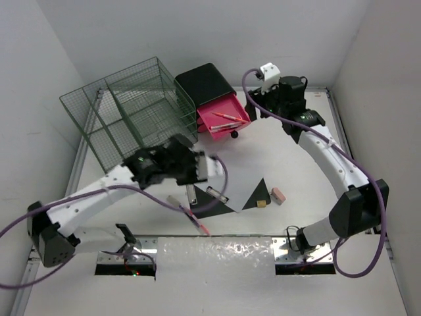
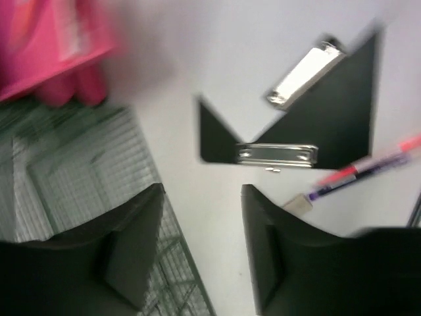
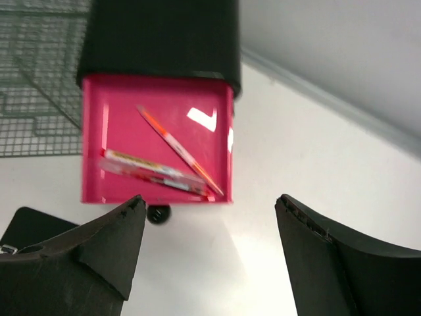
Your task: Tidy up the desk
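From above, in the top view, we find the desk (image 1: pixel 296 164) spread white under both arms. A green wire rack (image 1: pixel 128 105) stands at its far left, and beside it a black box (image 1: pixel 205 82) with its pink drawer (image 1: pixel 223 117) pulled out. The left gripper (image 1: pixel 202 168) hangs near the rack's front corner and the right gripper (image 1: pixel 255 106) just right of the drawer, while two black triangular boards (image 1: pixel 214 201), a pink eraser (image 1: pixel 278 195) and a small tan block (image 1: pixel 262 203) lie mid-desk; any writing is too small for us to read from this height. In the left wrist view, which is blurred, we see the left jaws partly apart with nothing between them, over bare desk beside the rack's mesh. Ahead lie the boards with two metal clips (image 2: pixel 276 155) and a pink-and-purple pen (image 2: pixel 365 168) whose print is smeared past reading. In the right wrist view the right jaws stand wide apart, empty and touching nothing, facing the drawer, where a few pens (image 3: pixel 154 172) lie; their labels are too small for us to make out
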### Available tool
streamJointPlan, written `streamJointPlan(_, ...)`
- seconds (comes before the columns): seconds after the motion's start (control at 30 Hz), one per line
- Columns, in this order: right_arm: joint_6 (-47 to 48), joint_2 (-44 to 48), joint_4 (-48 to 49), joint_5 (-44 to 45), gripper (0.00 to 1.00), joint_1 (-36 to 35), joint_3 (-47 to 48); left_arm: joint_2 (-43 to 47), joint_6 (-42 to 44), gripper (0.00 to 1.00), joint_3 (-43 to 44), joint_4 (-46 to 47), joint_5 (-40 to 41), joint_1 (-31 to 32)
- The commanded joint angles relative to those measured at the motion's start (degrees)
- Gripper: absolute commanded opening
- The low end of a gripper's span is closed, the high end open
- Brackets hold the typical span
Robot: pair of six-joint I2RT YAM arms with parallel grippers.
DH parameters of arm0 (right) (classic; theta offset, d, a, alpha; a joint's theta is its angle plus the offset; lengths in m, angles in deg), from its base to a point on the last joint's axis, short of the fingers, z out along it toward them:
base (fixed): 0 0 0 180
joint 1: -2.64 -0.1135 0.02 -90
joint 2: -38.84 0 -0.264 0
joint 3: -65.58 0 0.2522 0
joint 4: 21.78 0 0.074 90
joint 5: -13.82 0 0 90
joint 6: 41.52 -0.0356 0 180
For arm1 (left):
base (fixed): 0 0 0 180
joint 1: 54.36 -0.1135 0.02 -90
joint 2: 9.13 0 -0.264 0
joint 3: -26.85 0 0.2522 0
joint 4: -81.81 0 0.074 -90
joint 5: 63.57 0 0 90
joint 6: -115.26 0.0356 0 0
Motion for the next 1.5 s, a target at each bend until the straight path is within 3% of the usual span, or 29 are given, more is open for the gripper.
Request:
streamJointPlan(0.0, -6.8, 3.2, 3.4, -2.2, 0.77, 2.1, -3.8, -2.5, 3.7, 0.39, -5.1, 4.5, 2.3, 9.9)
streamJointPlan(0.07, -6.3, 4.3, 3.7, -3.0, 0.76, 2.4, -6.7, -6.8, 4.2, 0.37, -6.1, 6.3, 0.5, 10.9)
streamJointPlan(0.2, -5.5, 8.2, 4.9, -2.1, 0.76, 2.5, -11.6, -11.8, 6.8, 0.4, -5.7, 3.2, -11.1, 11.6)
streamJointPlan(0.33, -5.5, 10.6, 7.7, -2.2, 0.76, 2.6, -17.2, -14.5, 7.3, 0.46, -9.0, 5.8, -12.3, 13.4)
streamJointPlan(0.4, -5.5, 11.3, 8.5, -2.7, 0.76, 2.6, -19.1, -16.3, 7.0, 0.64, -11.1, 7.6, -12.6, 14.0)
streamJointPlan(0.43, -5.2, 11.4, 8.6, -2.8, 0.76, 2.5, -19.3, -16.7, 7.0, 0.96, -11.4, 7.6, -12.9, 14.0)
streamJointPlan(0.47, -5.1, 11.5, 8.5, -2.9, 0.76, 2.5, -19.5, -17.0, 6.8, 0.99, -12.0, 8.2, -13.5, 14.0)
streamJointPlan(0.5, -5.0, 11.6, 8.4, -2.9, 0.76, 2.5, -19.7, -16.7, 6.7, 0.98, -12.5, 8.5, -13.6, 14.0)
streamJointPlan(0.63, -5.0, 11.8, 8.9, -4.0, 0.76, 2.5, -20.3, -16.0, 7.9, 0.66, -16.1, 10.3, -12.7, 14.0)
streamJointPlan(0.8, -5.3, 11.9, 10.3, -5.0, 0.77, 2.6, -21.2, -18.4, 7.9, 0.65, -19.2, 15.5, -8.9, 14.1)
streamJointPlan(0.87, -5.5, 11.9, 10.4, -5.0, 0.77, 2.5, -21.4, -20.1, 8.1, 0.56, -19.2, 15.5, -8.9, 14.1)
streamJointPlan(0.9, -5.5, 12.0, 10.1, -4.8, 0.77, 2.5, -21.7, -20.8, 8.5, 0.44, -19.3, 15.4, -8.9, 14.1)
streamJointPlan(1.0, -5.1, 12.3, 10.3, -4.0, 0.77, 2.5, -22.3, -23.1, 8.7, 0.33, -19.5, 14.8, -8.2, 14.1)
streamJointPlan(1.13, -5.1, 12.3, 10.6, -4.3, 0.77, 2.6, -22.4, -24.1, 8.6, 0.27, -19.1, 15.0, -8.5, 14.0)
streamJointPlan(1.47, -4.7, 11.6, 10.4, -3.7, 0.77, 2.5, -22.2, -18.3, 8.8, 0.32, -17.0, 13.4, -4.2, 13.8)
